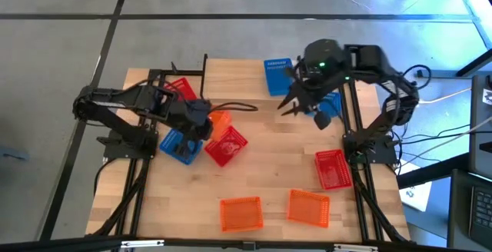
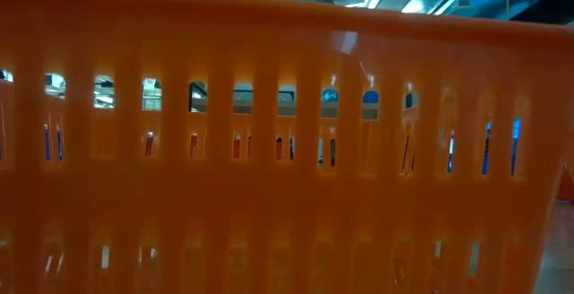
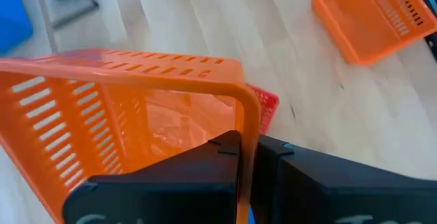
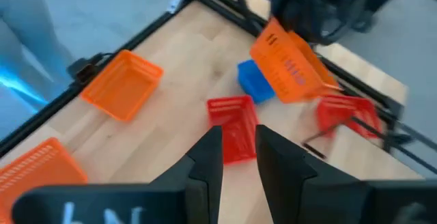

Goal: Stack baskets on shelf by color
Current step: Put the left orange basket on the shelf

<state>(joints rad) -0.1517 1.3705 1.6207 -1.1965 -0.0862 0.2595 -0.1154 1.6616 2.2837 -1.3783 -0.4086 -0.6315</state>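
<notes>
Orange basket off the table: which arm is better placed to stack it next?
Left. Its pincer is already shut on the orange basket's rim, while the right pincer hangs open and empty farther off.

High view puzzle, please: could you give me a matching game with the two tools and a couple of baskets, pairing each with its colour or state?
Column one:
1. left tool
2. right tool
3. basket at the table's top edge
4. basket by the right arm's base

Column two:
A. open, holding nothing
B. red
C. shut on the orange basket
D. blue

Pairs: 1-C, 2-A, 3-D, 4-B
</notes>
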